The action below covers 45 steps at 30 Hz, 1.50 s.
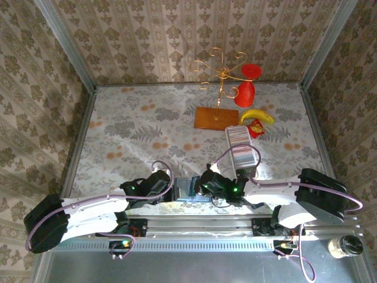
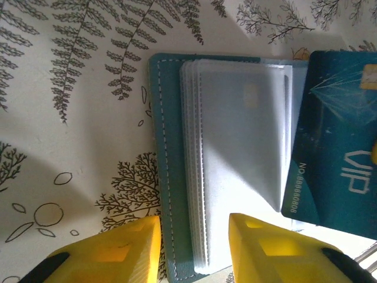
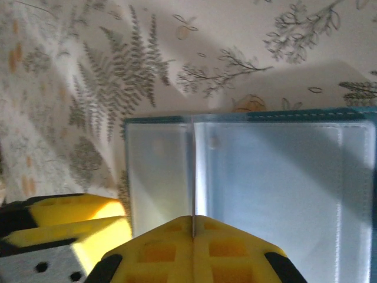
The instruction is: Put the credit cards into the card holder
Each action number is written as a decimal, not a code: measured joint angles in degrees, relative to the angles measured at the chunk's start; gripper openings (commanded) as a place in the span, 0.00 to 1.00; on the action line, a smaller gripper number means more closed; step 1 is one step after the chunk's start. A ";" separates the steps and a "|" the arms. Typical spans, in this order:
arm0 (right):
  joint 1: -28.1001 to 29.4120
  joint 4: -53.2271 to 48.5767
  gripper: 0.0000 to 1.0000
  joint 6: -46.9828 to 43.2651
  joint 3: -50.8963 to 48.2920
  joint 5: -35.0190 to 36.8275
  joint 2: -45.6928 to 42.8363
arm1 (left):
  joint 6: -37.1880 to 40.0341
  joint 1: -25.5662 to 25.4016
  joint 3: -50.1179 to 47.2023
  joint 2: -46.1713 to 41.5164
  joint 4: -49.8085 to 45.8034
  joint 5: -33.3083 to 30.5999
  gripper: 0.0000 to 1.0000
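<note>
Our right gripper [image 3: 192, 229] pinches the teal VIP card [image 2: 336, 141] over the open card holder [image 2: 168, 177]; our left gripper [image 2: 193, 239] has its 2 fingers apart.

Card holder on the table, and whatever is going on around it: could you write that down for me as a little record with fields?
card holder: lying open on the fern-print table, clear sleeves up
blue card: marked VIP, tilted over one end of the holder
left jaws: apart, straddling the holder's near edge
right jaws: shut, apparently pinching the blue card edge-on
tray: long, white, holding pale cards
elsewhere: banana, orange board
</note>
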 measured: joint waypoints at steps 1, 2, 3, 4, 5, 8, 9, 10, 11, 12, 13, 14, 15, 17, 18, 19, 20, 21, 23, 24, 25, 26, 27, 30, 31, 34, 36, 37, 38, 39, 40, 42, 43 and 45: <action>0.07 -0.02 0.00 0.17 -0.02 0.00 0.50 | -0.02 -0.13 0.00 0.09 0.02 0.00 0.35; 0.11 0.00 0.00 0.39 0.00 0.00 0.68 | -0.02 -0.20 0.00 0.13 0.02 0.00 0.35; 0.11 0.00 0.00 0.44 0.00 0.00 0.68 | -0.02 -0.20 0.00 0.13 0.02 0.00 0.35; 0.15 0.02 0.00 0.57 0.00 0.00 0.68 | 0.00 -0.20 0.00 0.13 0.02 0.00 0.35; 0.22 -0.07 0.00 0.61 -0.02 0.13 0.61 | -0.02 -0.20 0.00 0.13 0.02 0.00 0.35; 0.26 -0.07 0.00 0.63 -0.31 0.33 0.00 | -0.02 -0.24 0.00 0.15 0.11 0.00 0.35; 0.26 -0.04 0.00 0.66 -0.52 0.39 -0.22 | -0.02 -0.24 0.00 0.20 0.20 0.00 0.35; 0.28 -0.24 0.00 0.63 -0.83 0.55 -0.70 | -0.02 -0.24 0.00 0.26 0.28 0.00 0.35; 0.31 -0.39 0.00 0.63 -1.14 0.79 -1.29 | -0.02 -0.26 0.00 0.37 0.39 0.00 0.35; 0.31 -0.44 0.00 0.63 -1.36 0.85 -1.73 | -0.02 -0.26 0.00 0.50 0.48 0.00 0.35; 0.31 -0.44 0.00 0.63 -1.53 1.01 -2.12 | -0.02 -0.26 -0.02 0.63 0.52 0.00 0.35; 0.31 -0.35 0.00 0.63 -1.64 1.05 -2.27 | -0.04 -0.26 -0.04 0.74 0.66 0.00 0.35; 0.31 -0.22 0.00 0.63 -1.70 1.05 -2.27 | -0.04 -0.31 -0.04 0.85 0.70 0.00 0.35; 0.31 0.04 0.00 0.63 -1.75 1.03 -2.27 | -0.13 -0.46 -0.07 1.09 0.90 0.00 0.34; 0.31 0.37 0.00 0.66 -1.77 1.03 -2.25 | -0.22 -0.57 -0.07 1.16 0.96 0.00 0.34; 0.31 1.22 0.00 0.70 -1.79 1.01 -1.97 | -0.24 -0.59 -0.07 1.27 1.03 0.00 0.34; 0.31 2.19 0.00 0.81 -1.79 0.98 -1.38 | -0.26 -0.63 -0.07 1.36 1.05 0.00 0.34; 0.31 2.86 0.00 0.85 -1.79 0.98 -0.79 | -0.31 -0.63 -0.07 1.38 1.07 0.00 0.34; 0.31 4.04 0.00 1.11 -1.99 0.96 -0.02 | -0.39 -0.63 -0.07 1.44 1.09 -0.02 0.34; 0.31 4.46 0.00 1.25 -2.19 0.98 0.00 | -0.39 -0.63 -0.07 1.60 1.09 -0.02 0.34; 0.31 4.74 0.00 1.49 -2.38 0.98 0.00 | -0.39 -0.63 -0.07 1.77 1.14 -0.04 0.34; 0.31 4.92 0.00 1.66 -2.51 0.96 0.00 | -0.39 -0.63 -0.07 1.92 1.18 -0.02 0.34; 0.31 4.92 0.00 1.73 -2.58 0.96 0.00 | -0.39 -0.63 -0.07 2.01 1.20 -0.04 0.34; 0.31 4.90 0.00 1.95 -2.69 0.98 -0.09 | -0.39 -0.63 -0.07 2.01 1.20 -0.04 0.34; 0.31 4.92 0.00 2.08 -2.86 0.98 -0.17 | -0.39 -0.63 -0.07 2.01 1.20 -0.04 0.34; 0.31 4.90 0.00 2.14 -3.65 0.98 -0.35 | -0.39 -0.63 -0.07 2.01 1.20 -0.04 0.33; 0.31 4.85 0.00 2.14 -3.78 1.01 -0.39 | -0.39 -0.63 -0.07 2.01 1.22 -0.04 0.33; 0.31 4.90 0.00 2.14 -3.78 1.01 -0.39 | -0.39 -0.63 -0.07 2.01 1.22 -0.04 0.33; 0.31 4.90 0.00 2.14 -3.80 1.01 -0.42 | -0.39 -0.63 -0.07 2.01 1.20 -0.04 0.33; 0.31 4.98 0.00 2.14 -3.85 0.98 -0.44 | -0.39 -0.63 -0.07 2.01 1.20 -0.04 0.33; 0.31 5.07 0.00 2.12 -3.93 0.98 -0.48 | -0.39 -0.63 -0.07 2.01 1.20 -0.04 0.33; 0.31 5.84 0.00 2.10 -4.17 0.96 -0.48 | -0.39 -0.63 -0.07 2.03 1.22 -0.04 0.32; 0.31 6.43 0.00 2.10 -4.33 0.81 -0.48 | -0.39 -0.63 -0.07 2.08 1.22 -0.07 0.32; 0.31 7.76 0.00 2.08 -4.42 0.52 -0.17 | -0.42 -0.63 -0.07 2.14 1.20 -0.11 0.31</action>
